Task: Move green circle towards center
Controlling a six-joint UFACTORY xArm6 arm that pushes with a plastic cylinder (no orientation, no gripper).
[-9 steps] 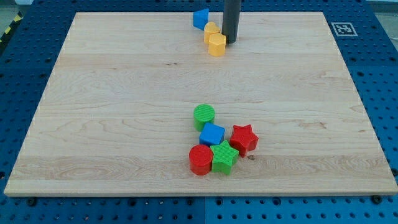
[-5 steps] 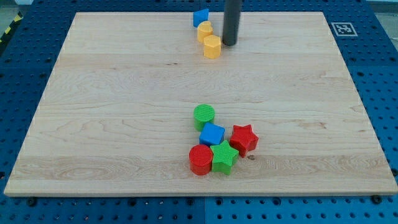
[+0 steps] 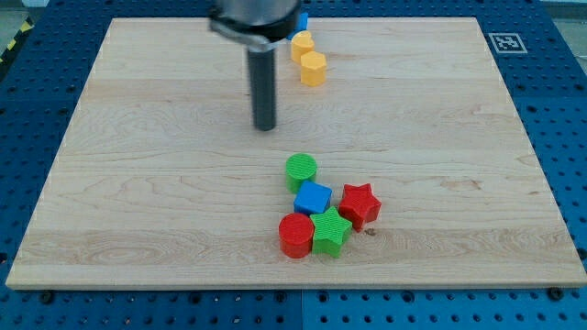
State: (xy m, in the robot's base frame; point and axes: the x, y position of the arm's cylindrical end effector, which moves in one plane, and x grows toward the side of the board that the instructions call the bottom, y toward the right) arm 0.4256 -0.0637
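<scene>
The green circle (image 3: 301, 170) lies on the wooden board (image 3: 138, 183), a little below the board's middle. It touches the blue cube (image 3: 314, 198) just below it. My tip (image 3: 265, 126) stands above and to the left of the green circle, apart from it. The rod rises from the tip to the view's top.
Below the green circle sit a blue cube, a red star (image 3: 359, 204), a green star (image 3: 330, 233) and a red circle (image 3: 295, 236), bunched together. Near the top edge are two yellow blocks (image 3: 313, 68) (image 3: 302, 44) and a blue block (image 3: 302, 20), partly hidden by the arm.
My tip has moved from beside the yellow blocks at the top down and to the left, towards the green circle. The lower yellow block shifted slightly left earlier. The bottom cluster has not moved.
</scene>
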